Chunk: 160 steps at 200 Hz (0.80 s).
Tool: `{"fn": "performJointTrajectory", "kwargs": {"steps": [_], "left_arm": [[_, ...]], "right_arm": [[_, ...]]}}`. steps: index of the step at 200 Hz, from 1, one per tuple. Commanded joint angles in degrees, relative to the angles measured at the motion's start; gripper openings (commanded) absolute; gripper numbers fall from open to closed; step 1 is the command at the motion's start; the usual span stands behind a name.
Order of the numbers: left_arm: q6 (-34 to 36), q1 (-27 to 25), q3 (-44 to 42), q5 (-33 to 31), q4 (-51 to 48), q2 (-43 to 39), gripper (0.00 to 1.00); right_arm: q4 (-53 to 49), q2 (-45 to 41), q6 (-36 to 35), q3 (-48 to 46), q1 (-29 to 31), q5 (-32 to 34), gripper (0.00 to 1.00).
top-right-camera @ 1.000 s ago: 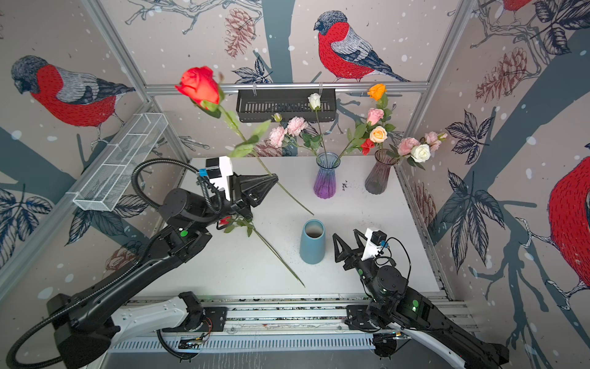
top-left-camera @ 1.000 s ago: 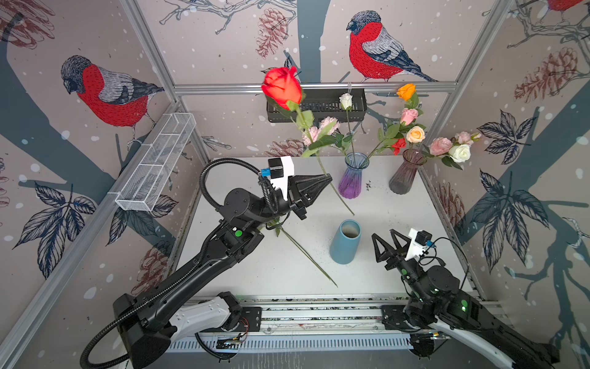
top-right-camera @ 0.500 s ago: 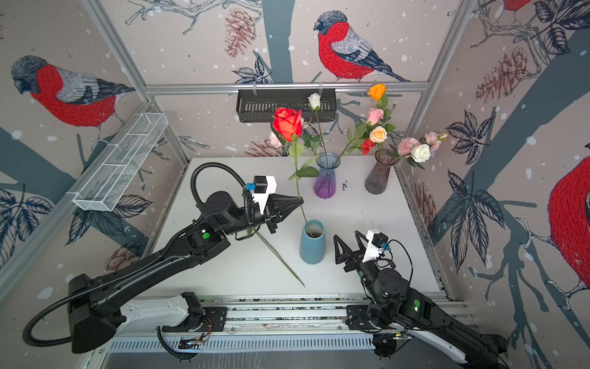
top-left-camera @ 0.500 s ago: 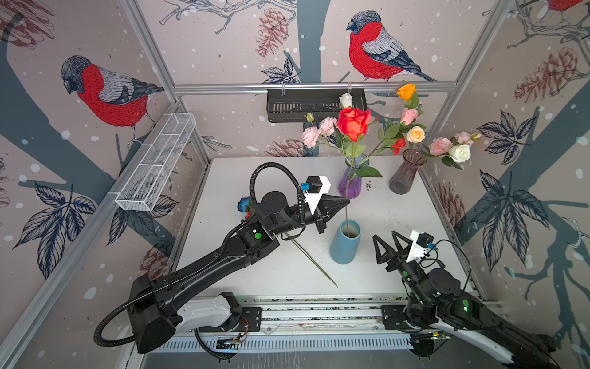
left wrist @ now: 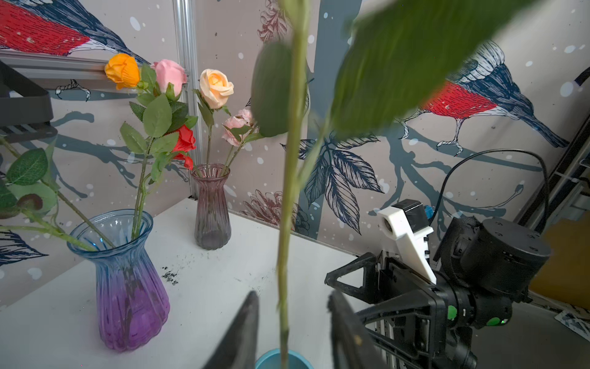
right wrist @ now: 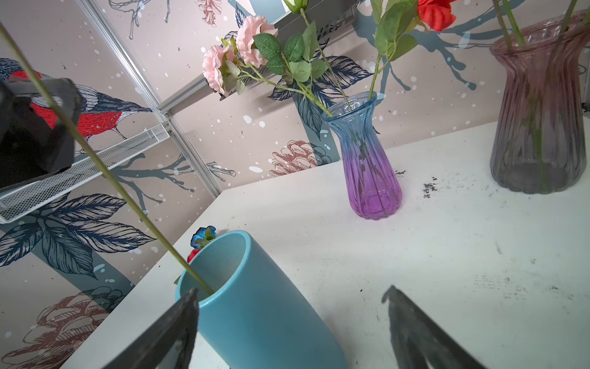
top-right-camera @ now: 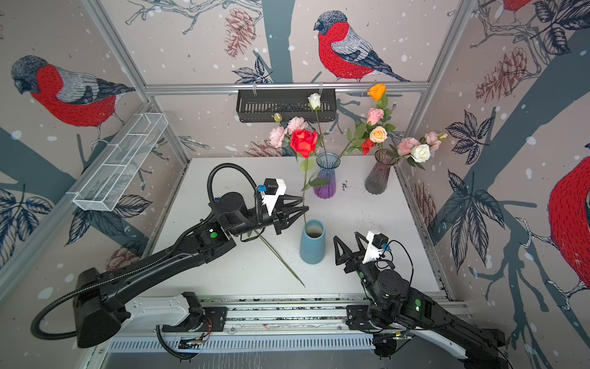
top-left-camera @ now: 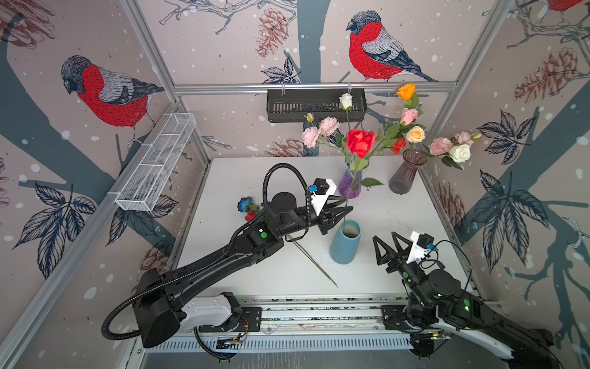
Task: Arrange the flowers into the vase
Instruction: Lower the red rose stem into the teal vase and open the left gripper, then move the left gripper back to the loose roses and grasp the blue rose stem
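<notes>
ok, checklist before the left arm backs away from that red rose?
1. Red rose stem end inside blue vase: ok, it enters the mouth in the right wrist view.
2. Left gripper not clamping the stem: ok, jaws apart, with a gap on each side of the stem.
3. Rose stands unsupported: cannot tell; the stem tilts, close against the rim.
4. Vase upright: ok.
5. Right gripper clear of vase: ok, open, beside it, not touching.
6. All flowers placed: not ok; a blue flower lies on the table behind the left arm.
</notes>
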Motion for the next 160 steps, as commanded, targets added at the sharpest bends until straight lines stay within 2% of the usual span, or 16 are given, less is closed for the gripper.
{"fn": "performJointTrajectory", "kwargs": {"steps": [1, 55, 82, 94, 121, 160], "left_arm": [[0.8, -0.1, 0.0, -2.0, -0.5, -1.3, 0.54], [-0.4, 0.2, -6.3, -8.2, -0.9, -7.6, 0.56], [-5.4, 1.8, -11.2, -17.2, -3.6, -11.3, 0.58], [-9.9, 4.7, -13.6, -19.2, -5.6, -12.3, 0.58], [-23.7, 13.8, -19.8, -19.5, -10.4, -12.5, 0.57], [-37.0, 24.3, -31.1, -10.0, -2.8, -9.6, 0.58]], "right_arm": [[-1.0, -0.1, 0.0, 0.7, 1.2, 2.1, 0.92], [-2.4, -0.1, 0.8, 1.3, 3.0, 4.0, 0.92], [-3.0, -0.1, 1.1, 1.5, 3.7, 4.6, 0.92], [-3.1, -0.1, 1.1, 1.6, 3.9, 4.8, 0.92], [-3.6, -0.1, 1.5, 1.7, 4.5, 5.3, 0.92], [-4.2, -0.1, 1.9, 2.0, 5.4, 6.4, 0.92]]}}
